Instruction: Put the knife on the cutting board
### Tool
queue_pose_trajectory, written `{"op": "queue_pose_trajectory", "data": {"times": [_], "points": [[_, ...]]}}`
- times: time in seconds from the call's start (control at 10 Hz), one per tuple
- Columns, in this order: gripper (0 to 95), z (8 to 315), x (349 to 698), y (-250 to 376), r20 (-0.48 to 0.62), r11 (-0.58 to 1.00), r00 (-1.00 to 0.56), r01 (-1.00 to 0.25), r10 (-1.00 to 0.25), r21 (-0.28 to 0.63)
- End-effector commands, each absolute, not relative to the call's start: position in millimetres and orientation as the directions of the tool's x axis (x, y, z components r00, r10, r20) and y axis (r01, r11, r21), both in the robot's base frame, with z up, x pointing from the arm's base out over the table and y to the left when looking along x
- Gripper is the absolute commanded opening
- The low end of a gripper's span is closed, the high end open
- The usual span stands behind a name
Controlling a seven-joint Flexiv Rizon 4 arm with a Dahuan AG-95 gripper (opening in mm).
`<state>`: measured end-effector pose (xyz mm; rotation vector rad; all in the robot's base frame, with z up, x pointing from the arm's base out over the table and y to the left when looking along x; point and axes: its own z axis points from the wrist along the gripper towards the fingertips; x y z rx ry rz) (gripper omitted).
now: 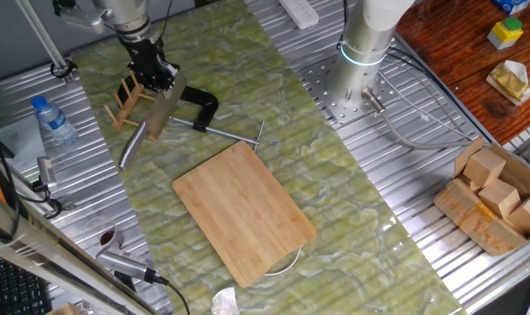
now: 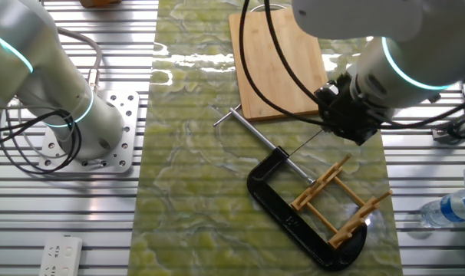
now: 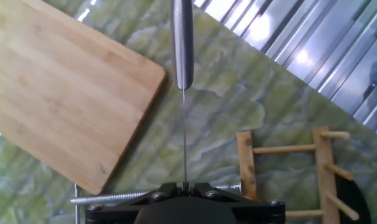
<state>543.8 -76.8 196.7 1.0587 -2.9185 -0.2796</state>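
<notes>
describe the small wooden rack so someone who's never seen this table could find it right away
Start at the big bamboo cutting board on the green mat, then look toward the gripper holding the knife. Right beside it stands the wooden peg rack, touching a black clamp. It alone is an open frame of thin dowels.

knife (image 1: 149,128): shiny steel | cutting board (image 1: 244,211): matt bamboo, strip grain | peg rack (image 2: 341,205): wood

Black clamp (image 2: 309,218) lower right in other fixed view, wooden peg rack (image 2: 341,205) lying across it. Water bottle (image 1: 52,120) at left, cardboard box (image 1: 497,194) at right.
</notes>
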Motion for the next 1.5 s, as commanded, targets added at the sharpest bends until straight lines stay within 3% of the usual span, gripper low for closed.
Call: {"op": "queue_pose_trajectory", "data": {"times": [0.1, 0.4, 1.0, 1.5], "points": [[0.0, 197, 544, -76, -0.085, 0.686, -0.71, -0.699, -0.699, 0.203], [0.0, 197, 544, -76, -0.091, 0.746, -0.776, -0.626, -0.624, 0.228], [0.0, 190, 529, 3, -0.081, 0.835, -0.86, -0.509, -0.504, 0.208], [0.0, 189, 532, 9, -0.072, 0.838, -0.861, -0.507, -0.504, 0.202]]}}
